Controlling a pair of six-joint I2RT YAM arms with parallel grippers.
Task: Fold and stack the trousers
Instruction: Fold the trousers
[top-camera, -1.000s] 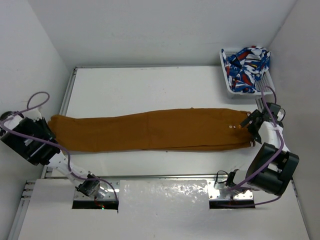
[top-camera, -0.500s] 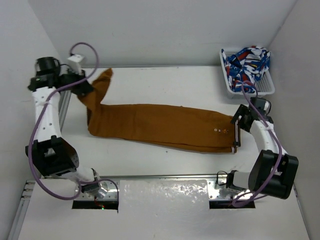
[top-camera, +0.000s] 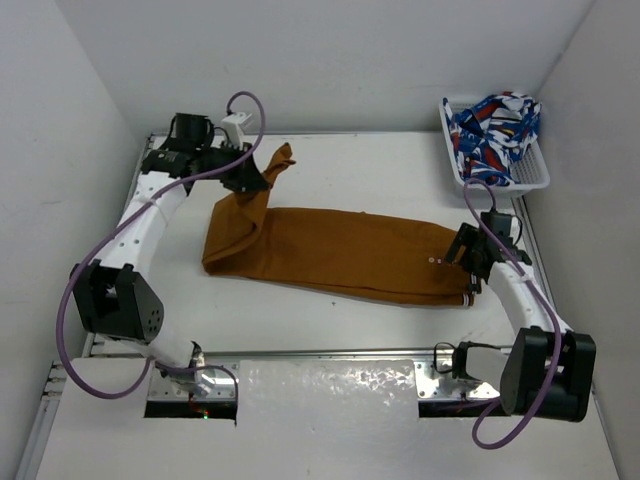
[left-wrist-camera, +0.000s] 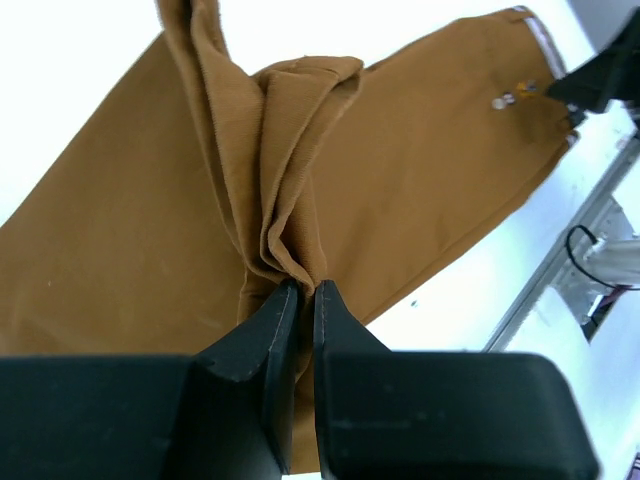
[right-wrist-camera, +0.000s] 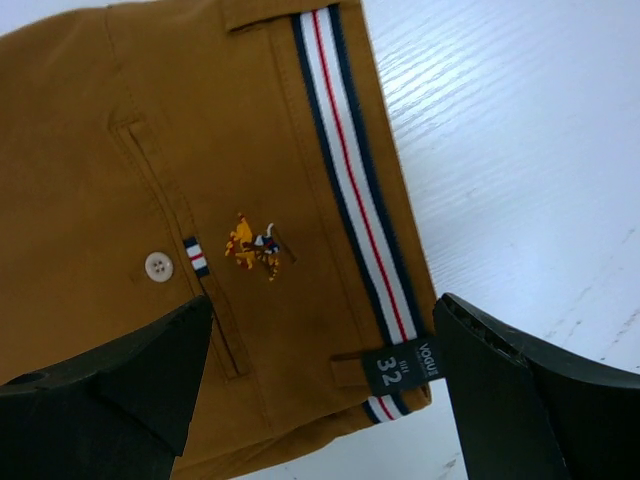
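Ochre trousers (top-camera: 340, 255) lie across the bench (top-camera: 370, 165), their leg end lifted and pinched tight in the left hand (left-wrist-camera: 300, 288); right hand (right-wrist-camera: 322, 300) spread wide over their waist end

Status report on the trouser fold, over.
Left gripper shut on trousers, leg end. Right gripper open over waistband. Patterned cloth in basket, apart from trousers.

In my left wrist view the trousers (left-wrist-camera: 420, 170) run off the top and left edges, and the pinched fold vanishes between the fingers of the left gripper (left-wrist-camera: 303, 292). On the right wrist, the label (right-wrist-camera: 400, 368) carries tiny print I can't read.
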